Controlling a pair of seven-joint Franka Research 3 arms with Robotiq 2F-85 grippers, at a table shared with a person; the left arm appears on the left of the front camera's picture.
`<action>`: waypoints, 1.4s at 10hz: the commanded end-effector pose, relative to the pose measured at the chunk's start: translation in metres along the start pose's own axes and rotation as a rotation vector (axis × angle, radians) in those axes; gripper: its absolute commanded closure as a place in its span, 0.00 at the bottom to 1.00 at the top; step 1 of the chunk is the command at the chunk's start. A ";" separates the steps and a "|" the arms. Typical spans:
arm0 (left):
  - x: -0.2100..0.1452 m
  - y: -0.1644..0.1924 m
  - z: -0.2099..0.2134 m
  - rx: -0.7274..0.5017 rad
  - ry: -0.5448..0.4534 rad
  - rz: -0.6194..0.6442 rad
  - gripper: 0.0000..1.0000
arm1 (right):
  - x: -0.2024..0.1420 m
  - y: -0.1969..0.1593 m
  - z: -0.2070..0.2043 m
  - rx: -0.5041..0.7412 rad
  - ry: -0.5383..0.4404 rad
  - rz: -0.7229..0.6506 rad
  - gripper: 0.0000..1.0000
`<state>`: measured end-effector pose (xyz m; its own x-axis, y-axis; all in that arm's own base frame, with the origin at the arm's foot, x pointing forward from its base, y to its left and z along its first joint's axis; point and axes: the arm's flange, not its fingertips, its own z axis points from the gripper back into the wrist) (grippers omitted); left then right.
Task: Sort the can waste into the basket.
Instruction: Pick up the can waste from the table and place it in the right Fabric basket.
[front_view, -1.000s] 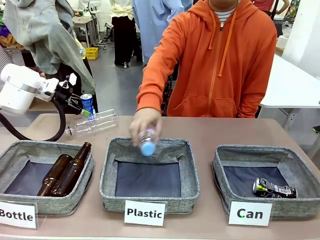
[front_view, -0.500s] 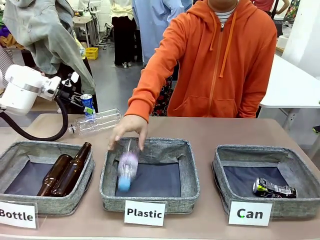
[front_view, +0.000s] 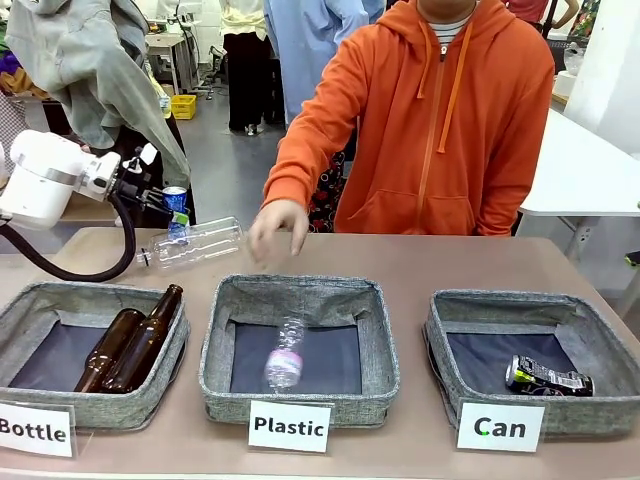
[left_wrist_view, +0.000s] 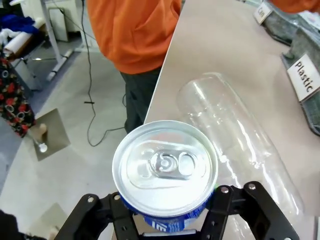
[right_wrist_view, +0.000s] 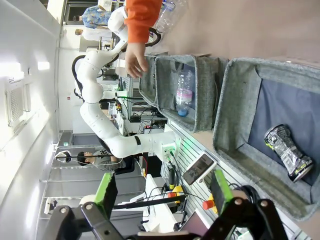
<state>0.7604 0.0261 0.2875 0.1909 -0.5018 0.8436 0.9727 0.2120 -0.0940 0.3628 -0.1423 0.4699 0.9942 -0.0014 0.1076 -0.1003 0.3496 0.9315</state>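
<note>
A blue and white can (front_view: 176, 203) stands upright at the table's far left edge, and my left gripper (front_view: 163, 207) is shut on its sides. In the left wrist view its silver top (left_wrist_view: 165, 164) faces the camera, with the left gripper (left_wrist_view: 167, 220) hugging the body from both sides. A dented black can (front_view: 548, 377) lies in the grey basket (front_view: 438, 345) signed "Can" at the right. In the right wrist view the right gripper (right_wrist_view: 162, 191) is open with nothing between its fingers, off to the side of that basket (right_wrist_view: 240, 75) and the black can (right_wrist_view: 290, 152).
A clear plastic bottle (front_view: 195, 243) lies on the table right beside the held can, seen close in the left wrist view (left_wrist_view: 235, 140). The "Plastic" basket (front_view: 215, 350) holds a clear bottle (front_view: 285, 358). The "Bottle" basket (front_view: 20, 305) holds brown bottles (front_view: 135, 340). The person's hand (front_view: 280, 225) hovers over the table's far side.
My left gripper has closed on the blue and white can. The person let a clear bottle drop into the "Plastic" basket and drew the hand back up.
</note>
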 end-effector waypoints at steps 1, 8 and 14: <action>0.012 -0.005 0.011 -0.014 -0.013 -0.009 1.00 | 0.000 0.001 0.001 -0.009 -0.003 0.023 0.00; 0.084 -0.171 0.188 -0.105 0.100 0.204 1.00 | 0.000 0.001 0.001 -0.009 -0.003 0.023 0.00; 0.041 -0.317 0.164 -0.119 0.382 0.147 1.00 | 0.000 0.001 0.001 -0.009 -0.003 0.023 0.00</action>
<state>0.4507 0.0794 0.4502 0.3802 -0.7628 0.5231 0.9125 0.2169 -0.3469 0.3626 -0.1429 0.4702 0.9941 -0.0027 0.1082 -0.1004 0.3502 0.9313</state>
